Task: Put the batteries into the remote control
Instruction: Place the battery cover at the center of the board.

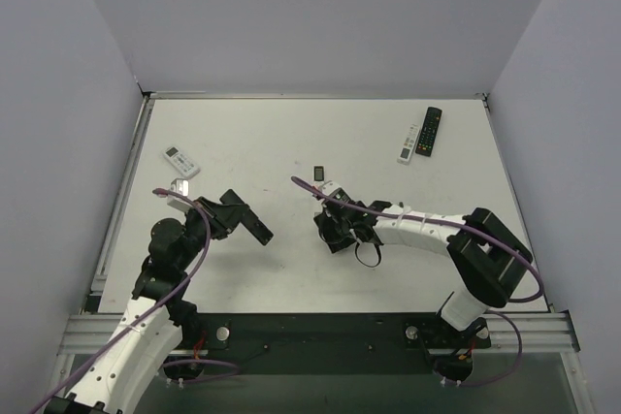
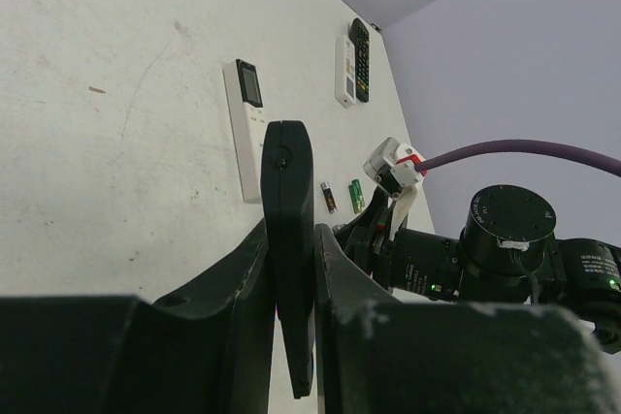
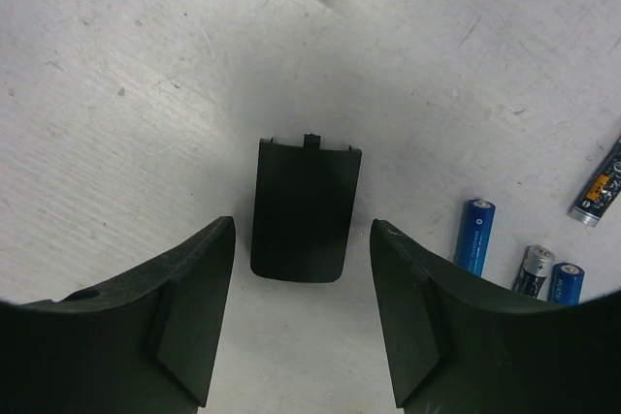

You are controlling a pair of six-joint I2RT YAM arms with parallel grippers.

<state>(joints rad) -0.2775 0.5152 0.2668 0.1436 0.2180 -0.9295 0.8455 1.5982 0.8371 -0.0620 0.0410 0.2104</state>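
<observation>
The left jaws are shut tight on the black remote (image 2: 288, 201). The right jaws are open with nothing in them. They hang just over the black battery lid (image 3: 303, 208), which lies flat on the surface (image 3: 116, 94). So the lid is off, and that part looks done. The batteries (image 3: 474, 236) lie loose on the surface near the lid. None shows in the remote (its open side is hidden, so I cannot be sure). I think putting each battery in is left to do, and then the lid goes back on.
</observation>
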